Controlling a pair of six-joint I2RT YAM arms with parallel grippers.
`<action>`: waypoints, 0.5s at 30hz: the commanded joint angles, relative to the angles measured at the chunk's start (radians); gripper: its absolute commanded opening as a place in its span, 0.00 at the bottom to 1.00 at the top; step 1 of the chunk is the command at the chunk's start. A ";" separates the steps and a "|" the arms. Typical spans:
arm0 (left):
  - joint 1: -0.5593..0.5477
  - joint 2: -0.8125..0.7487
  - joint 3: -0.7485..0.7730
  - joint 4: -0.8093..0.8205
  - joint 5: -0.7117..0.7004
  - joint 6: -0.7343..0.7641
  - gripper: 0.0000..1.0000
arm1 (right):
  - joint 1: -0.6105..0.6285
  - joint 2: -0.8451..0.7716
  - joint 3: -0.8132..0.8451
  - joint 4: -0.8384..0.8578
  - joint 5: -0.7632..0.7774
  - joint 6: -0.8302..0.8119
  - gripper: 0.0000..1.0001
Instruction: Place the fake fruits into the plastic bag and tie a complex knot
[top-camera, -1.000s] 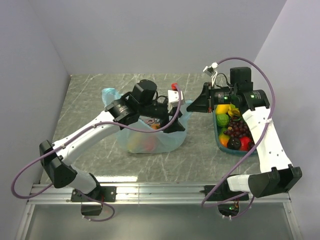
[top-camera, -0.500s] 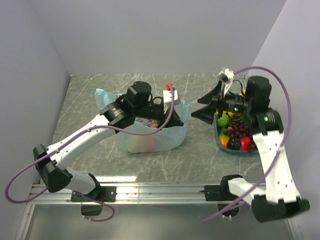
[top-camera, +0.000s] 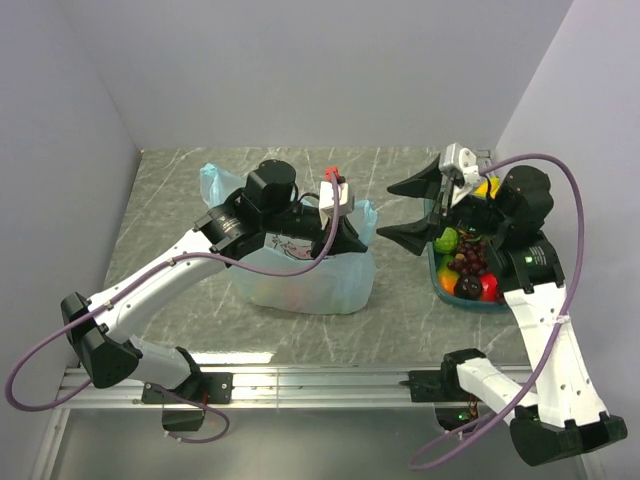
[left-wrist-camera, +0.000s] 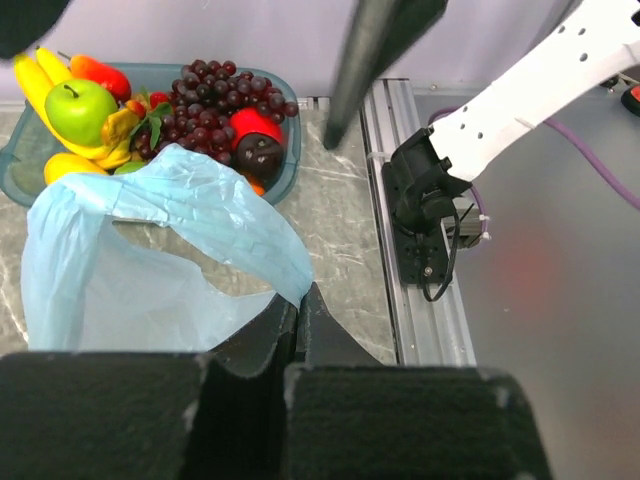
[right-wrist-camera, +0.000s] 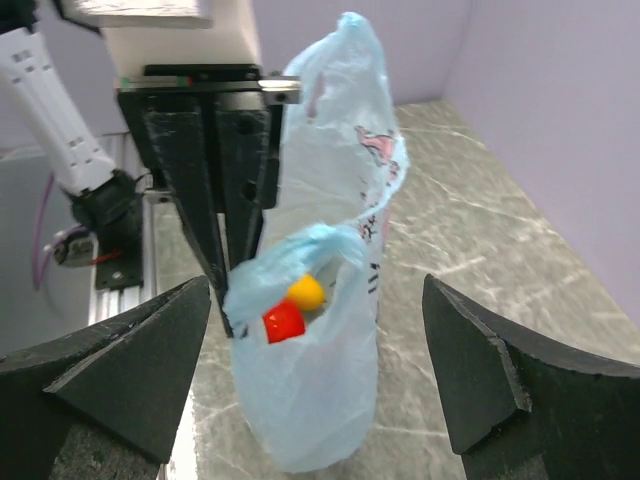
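Light-blue, thin, crinkly translucent plastic bag (top-camera: 300, 280) stands upright on the grey marbled counter (top-camera: 180, 190), about mid-counter, with a small printed graphic showing near its rim. My left claw (left-wrist-camera: 298, 305) is pressed together on a fold of the bag's upper edge. The film is pinched between the black fingers and that edge is held raised. One handle loop stands free at the bag's far-left corner. My right claw (top-camera: 390, 210) hangs with its fingers spread wide apart, gripping nothing. It is in the air between the bag and the rigid teal plastic tray (left-wrist-camera: 290, 150), tips aimed at the bag and not touching it. Through the bag's open mouth, from the right wrist view, a small red plastic piece (right-wrist-camera: 283, 322) and a small round yellow-orange fruit (right-wrist-camera: 305, 292) sit side by side inside the bag. The tray lies at the right of the counter, beside the wall. It holds a glossy green apple (left-wrist-camera: 80, 108), a yellow banana (left-wrist-camera: 28, 80) against the apple, a dark purple grape bunch (left-wrist-camera: 215, 100), a red round fruit (left-wrist-camera: 255, 125) and a dark round fruit (left-wrist-camera: 258, 155) next to the grapes. I cannot tell whether more fruit lies lower in the bag.
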 joint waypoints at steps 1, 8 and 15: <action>0.001 -0.029 0.022 0.043 0.058 0.039 0.00 | 0.054 0.019 0.017 0.061 -0.032 -0.035 0.93; 0.001 -0.046 0.001 0.064 0.085 0.053 0.01 | 0.151 0.045 0.000 0.035 0.003 -0.125 0.88; 0.004 -0.074 -0.036 0.100 0.087 0.061 0.01 | 0.169 0.083 -0.017 0.028 -0.003 -0.139 0.67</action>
